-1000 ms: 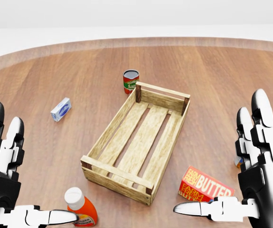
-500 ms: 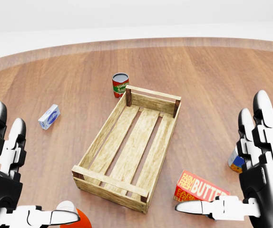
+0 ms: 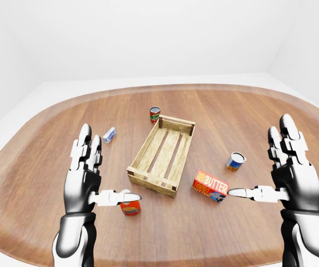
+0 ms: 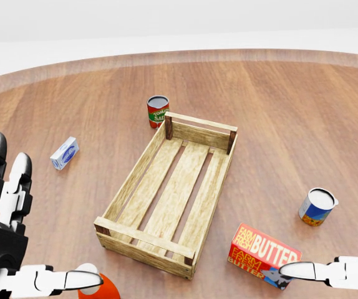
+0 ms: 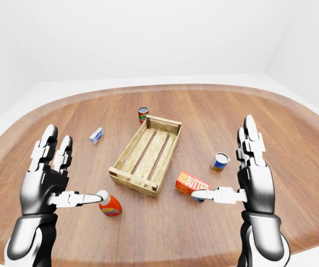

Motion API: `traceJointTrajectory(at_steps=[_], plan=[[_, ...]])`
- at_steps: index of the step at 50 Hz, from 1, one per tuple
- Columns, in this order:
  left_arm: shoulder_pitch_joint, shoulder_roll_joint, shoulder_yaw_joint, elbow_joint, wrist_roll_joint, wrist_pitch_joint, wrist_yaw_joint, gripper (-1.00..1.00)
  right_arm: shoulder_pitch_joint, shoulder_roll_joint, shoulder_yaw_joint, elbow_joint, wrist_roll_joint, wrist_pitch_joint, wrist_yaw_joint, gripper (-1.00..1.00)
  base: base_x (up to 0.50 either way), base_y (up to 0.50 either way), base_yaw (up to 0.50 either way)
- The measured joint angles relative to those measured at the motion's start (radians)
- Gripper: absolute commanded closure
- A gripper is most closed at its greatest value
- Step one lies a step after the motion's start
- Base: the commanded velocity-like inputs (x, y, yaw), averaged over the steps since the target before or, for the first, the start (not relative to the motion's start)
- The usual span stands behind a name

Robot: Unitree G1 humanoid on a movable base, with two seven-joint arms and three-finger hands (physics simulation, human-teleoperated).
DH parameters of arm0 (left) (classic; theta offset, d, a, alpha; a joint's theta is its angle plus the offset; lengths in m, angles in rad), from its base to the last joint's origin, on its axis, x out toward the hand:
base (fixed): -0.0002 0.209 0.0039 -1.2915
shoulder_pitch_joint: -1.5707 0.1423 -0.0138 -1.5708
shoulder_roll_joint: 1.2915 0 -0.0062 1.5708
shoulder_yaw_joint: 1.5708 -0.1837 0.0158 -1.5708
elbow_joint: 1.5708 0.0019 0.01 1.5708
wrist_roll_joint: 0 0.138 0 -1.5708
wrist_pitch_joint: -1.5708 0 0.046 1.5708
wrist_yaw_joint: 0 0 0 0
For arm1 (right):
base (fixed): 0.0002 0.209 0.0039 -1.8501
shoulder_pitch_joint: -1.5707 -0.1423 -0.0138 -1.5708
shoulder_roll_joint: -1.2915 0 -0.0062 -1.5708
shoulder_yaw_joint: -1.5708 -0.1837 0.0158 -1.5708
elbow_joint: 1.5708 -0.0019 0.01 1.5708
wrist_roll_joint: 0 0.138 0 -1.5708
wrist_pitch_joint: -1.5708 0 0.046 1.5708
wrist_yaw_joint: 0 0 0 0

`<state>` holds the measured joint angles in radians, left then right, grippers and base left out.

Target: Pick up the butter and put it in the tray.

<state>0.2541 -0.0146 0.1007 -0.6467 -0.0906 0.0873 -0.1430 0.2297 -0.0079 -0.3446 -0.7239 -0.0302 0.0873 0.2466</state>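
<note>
Head view crops your hands: only the left hand's [image 4: 7,249] fingers and thumb show at the lower left, and of the right hand [image 5: 247,178] just a thumb and a sliver at the right edge. Eye views give you both whole, fingers spread wide, released, grasping nothing. Butter [image 4: 264,254] lies flat on the wooden table [image 3: 48,139], just off the tray's [image 4: 129,187] near right corner, apart from it; your right thumb tip overlaps its lower edge in the head view, contact unclear. Count: one slatted tray, one butter box, two cans, one red can [image 4: 157,111] just beyond the tray's far left corner, one blue-labelled can [image 4: 317,207] right of the tray; one small blue-white carton [image 4: 64,152] left of the tray; one orange bottle [image 5: 109,205] below its near left corner, beside your left thumb.
</note>
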Motion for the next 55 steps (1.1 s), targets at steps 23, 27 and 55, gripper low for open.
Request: traceJointTrajectory(at_steps=[23, 27, 55], plan=[[-0.015, 0.002, 0.004, 0.021, 0.003, 0.0, 0.006, -1.0, -0.067, -0.09, -0.104, 0.278, -0.209, 0.0, 0.132, -1.0, 0.0, 0.0, 0.0], [-0.016, 0.002, 0.008, 0.021, 0.001, 0.0, 0.005, -1.0, -0.08, -0.104, -0.106, 0.326, -0.232, 0.0, 0.136, -1.0, 0.0, 0.0, 0.0], [-0.026, 0.002, 0.024, 0.019, -0.003, 0.0, 0.008, -1.0, -0.175, -0.167, -0.006, 0.587, -0.321, 0.0, 0.063, -1.0, 0.0, 0.0, 0.0]])
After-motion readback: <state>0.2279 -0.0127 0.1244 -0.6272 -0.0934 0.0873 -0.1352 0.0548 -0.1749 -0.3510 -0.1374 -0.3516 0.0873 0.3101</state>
